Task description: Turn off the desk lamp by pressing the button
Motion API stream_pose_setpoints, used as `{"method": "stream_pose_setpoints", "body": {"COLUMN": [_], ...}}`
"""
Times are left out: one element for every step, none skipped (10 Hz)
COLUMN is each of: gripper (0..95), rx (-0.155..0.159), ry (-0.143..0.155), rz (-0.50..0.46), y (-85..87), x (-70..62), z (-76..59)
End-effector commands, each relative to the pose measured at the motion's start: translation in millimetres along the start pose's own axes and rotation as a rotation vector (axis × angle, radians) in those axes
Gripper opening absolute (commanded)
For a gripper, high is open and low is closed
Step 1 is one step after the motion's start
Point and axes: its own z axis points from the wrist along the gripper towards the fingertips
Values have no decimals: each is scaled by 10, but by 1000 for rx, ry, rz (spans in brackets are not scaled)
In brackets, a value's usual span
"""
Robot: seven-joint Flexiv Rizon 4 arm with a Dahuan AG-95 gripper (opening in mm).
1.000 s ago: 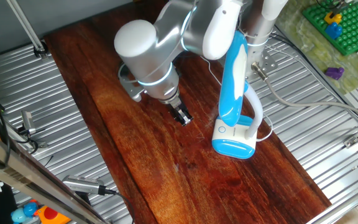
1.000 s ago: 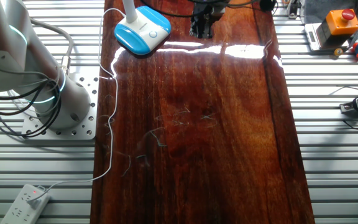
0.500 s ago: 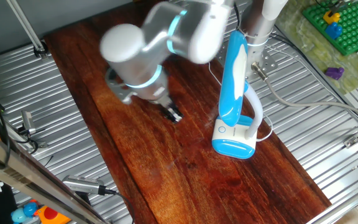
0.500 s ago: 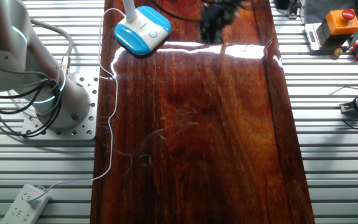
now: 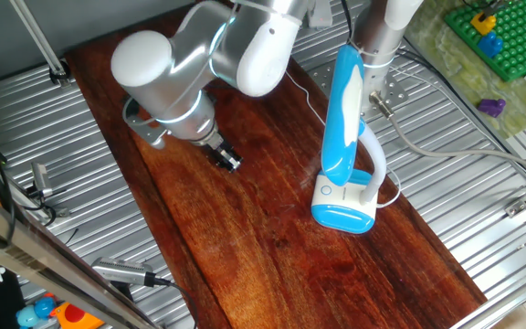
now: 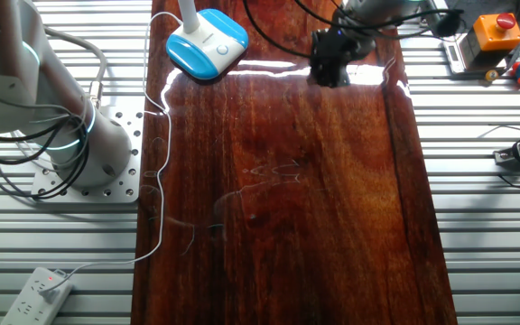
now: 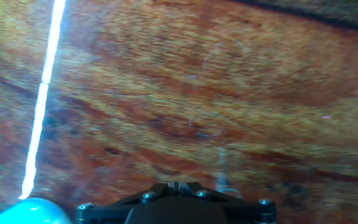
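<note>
The desk lamp stands at the right side of the wooden board, with its long blue head (image 5: 345,110) raised over its white, blue-rimmed base (image 5: 343,208). The small round button (image 5: 325,191) sits on the base's left end. The base also shows in the other fixed view (image 6: 208,45). My gripper (image 5: 227,161) hangs low over the bare wood, well left of the lamp base and apart from it; in the other fixed view it (image 6: 329,70) is right of the base. In the hand view the fingertips (image 7: 174,186) meet at a thin seam, with a blue lamp edge (image 7: 33,213) at bottom left.
The dark wooden board (image 5: 245,228) lies on a slatted metal table (image 5: 71,155). A white cable (image 6: 158,144) runs along the board's edge to a power strip (image 6: 36,291). A green brick plate (image 5: 505,41) sits at the back right, and an orange button box (image 6: 495,32) is beside the board.
My gripper has moved away from the lamp base across the board, leftward in one fixed view and rightward in the other. The lamp has not moved.
</note>
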Motion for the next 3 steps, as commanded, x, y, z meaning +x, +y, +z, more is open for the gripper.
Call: {"method": "stream_pose_setpoints", "body": {"gripper": [0, 0, 0], "rx": [-3, -4, -5], "ry": [1, 4, 5], "rz": [-8, -12, -12], "y": [3, -1, -1], "x": [3, 11, 11], "z": [-15, -19, -19]}}
